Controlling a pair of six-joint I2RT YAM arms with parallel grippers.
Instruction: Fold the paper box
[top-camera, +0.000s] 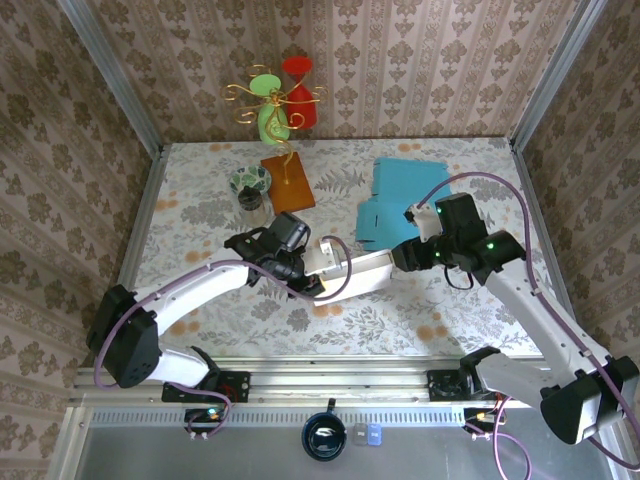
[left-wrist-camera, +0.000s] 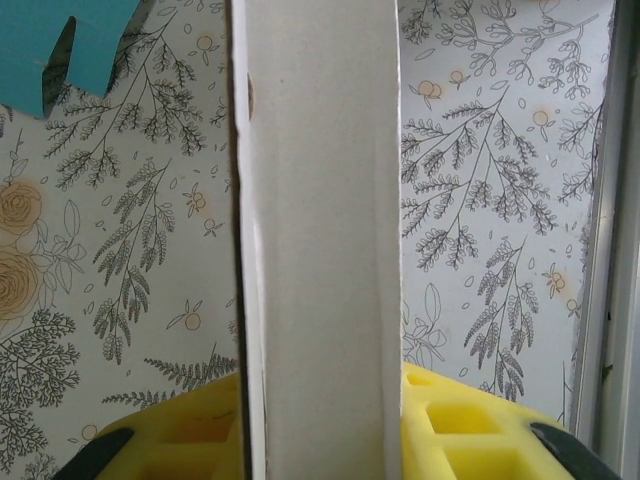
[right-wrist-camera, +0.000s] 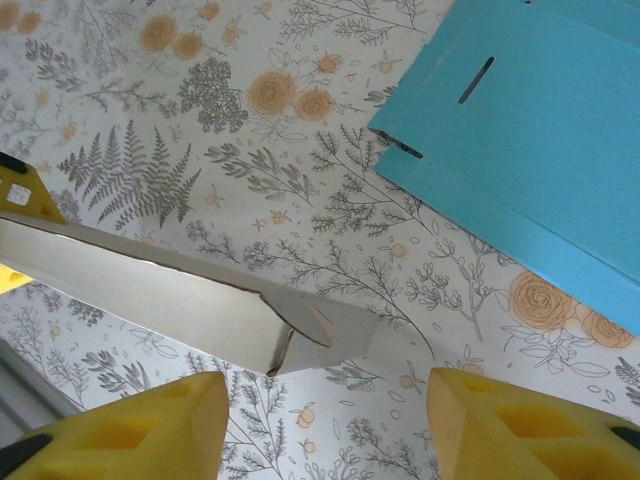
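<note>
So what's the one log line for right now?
left pincer: shut on white box | right pincer: open, near box end | blue card: lying flat

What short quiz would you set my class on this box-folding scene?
1. True or false: the left gripper is clamped on the white box.
2. What colour is the flat cardboard sheet? A black, B teal, C pink.
3. Fill in: the jaws of the right gripper stand ____, with nothing between them.

Key: 1 true; 2 B; 3 open.
</note>
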